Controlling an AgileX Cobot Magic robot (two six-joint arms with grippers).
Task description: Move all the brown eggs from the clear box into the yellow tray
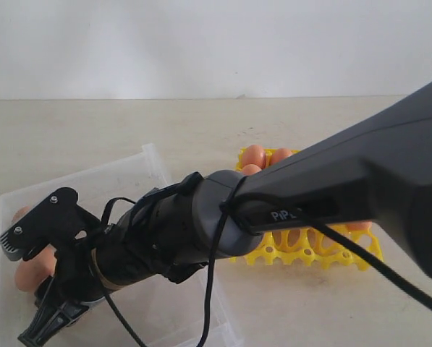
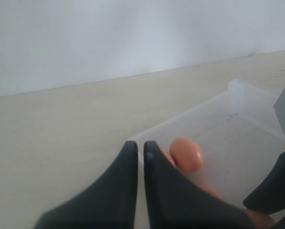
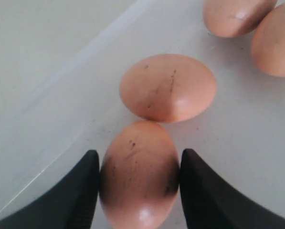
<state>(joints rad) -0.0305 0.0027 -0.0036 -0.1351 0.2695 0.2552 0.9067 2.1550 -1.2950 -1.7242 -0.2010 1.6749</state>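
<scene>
Spanning the exterior view from right to left, the right arm hung over the clear box. The right gripper sat low inside the box, its jaws set on either side of one brown egg. A second egg showed just past the upper jaw, near the box's left wall. The yellow tray stood on the surface just right of the box, mostly hidden by the arm. Two eggs sat in cups along its far edge.

Left wrist view: the left gripper had its jaws closed together with nothing between them. It hovered by a corner of the clear box. One egg lay inside just beyond the jaws, and others were partly hidden behind them.

Right wrist view: both jaws of the right gripper pressed against the sides of a speckled egg, gripping it. That egg touched a neighbouring egg on the box floor. Two further eggs lay beyond, close together.
</scene>
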